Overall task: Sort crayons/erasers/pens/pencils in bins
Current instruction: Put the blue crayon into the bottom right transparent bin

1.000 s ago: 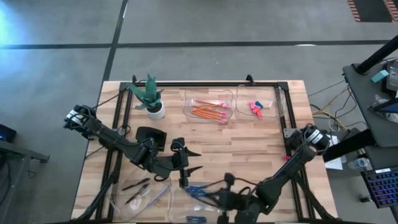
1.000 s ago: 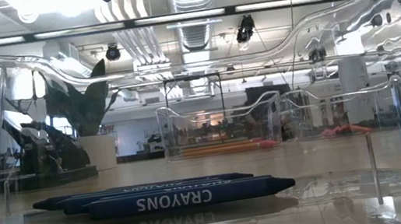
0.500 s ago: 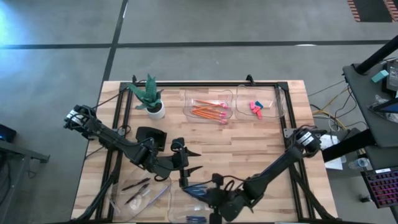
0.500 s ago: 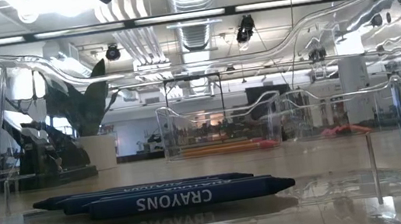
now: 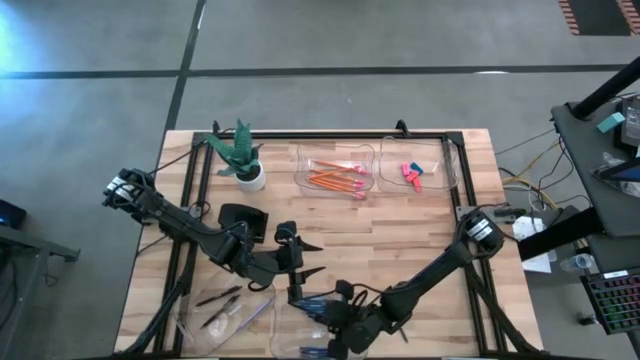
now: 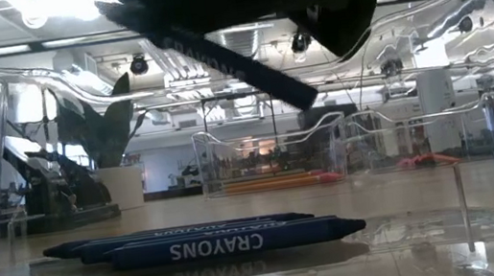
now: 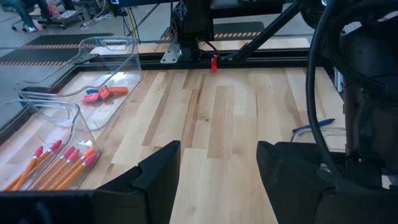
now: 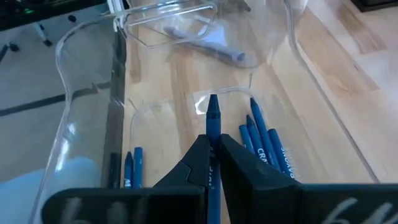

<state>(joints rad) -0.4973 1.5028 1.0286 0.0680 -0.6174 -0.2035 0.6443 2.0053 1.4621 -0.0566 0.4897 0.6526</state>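
My right gripper point(image 8: 212, 163) is shut on a dark-blue crayon point(image 8: 212, 124) above the near-middle bin point(image 5: 290, 325), where several crayons point(image 6: 213, 241) lie flat on the floor. In the low view the held crayon point(image 6: 236, 60) slants under the dark gripper. My left gripper point(image 5: 303, 258) is open and empty over bare table; it also shows in the left wrist view point(image 7: 217, 168). Orange pencils point(image 5: 336, 180) lie in the far bin, erasers point(image 5: 411, 173) in the bin to its right, and pens point(image 5: 220, 303) in the near-left bin. My right gripper pinches the crayon's front part between its two fingers. The fingers lie along the crayon, whose pointed tip point(image 8: 212, 99) sticks out ahead of them. The crayon is tilted and lifted clear above the crayons in the bin.
A potted plant point(image 5: 243, 160) stands at the far left. A small black box-like object point(image 5: 243, 220) lies beside my left arm. A black frame rail point(image 5: 330, 135) runs along the table's far edge. Bare wood point(image 5: 390, 235) lies mid-table.
My right gripper has gone toward the table's left edge and down over the crayon bin, still shut on the crayon. It has come into the low view from above, with the crayon slanting beneath it.
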